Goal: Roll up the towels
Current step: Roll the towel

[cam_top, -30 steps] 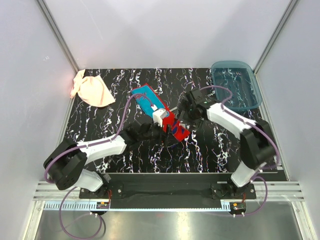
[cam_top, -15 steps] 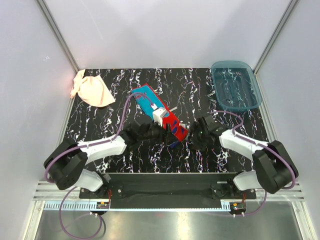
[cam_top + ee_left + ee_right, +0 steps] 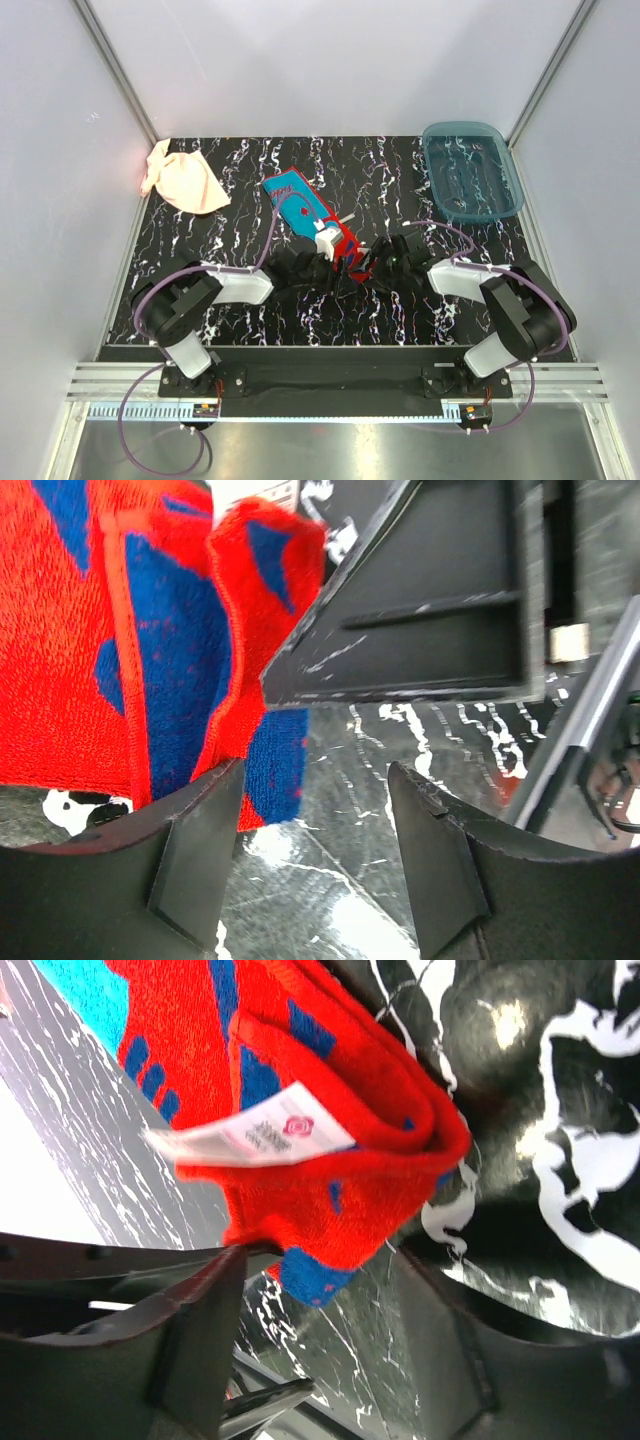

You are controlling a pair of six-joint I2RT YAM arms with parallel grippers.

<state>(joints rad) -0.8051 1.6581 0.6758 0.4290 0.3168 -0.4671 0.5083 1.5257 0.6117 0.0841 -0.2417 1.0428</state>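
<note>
Finds right gripper (image 3: 320, 1260) shifted toward the front edge, facing left gripper (image 3: 315, 780) at blue towel's (image 3: 300, 205) folded red end, mid-frame. Shows both finger pairs spread, holding nothing. Judges rolling barely begun; calls next for pinching the fold.

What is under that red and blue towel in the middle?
The blue and red towel lies on the black marbled table. Its near end is folded over, so its own cloth lies under there. Anything beneath its middle is covered.
</note>
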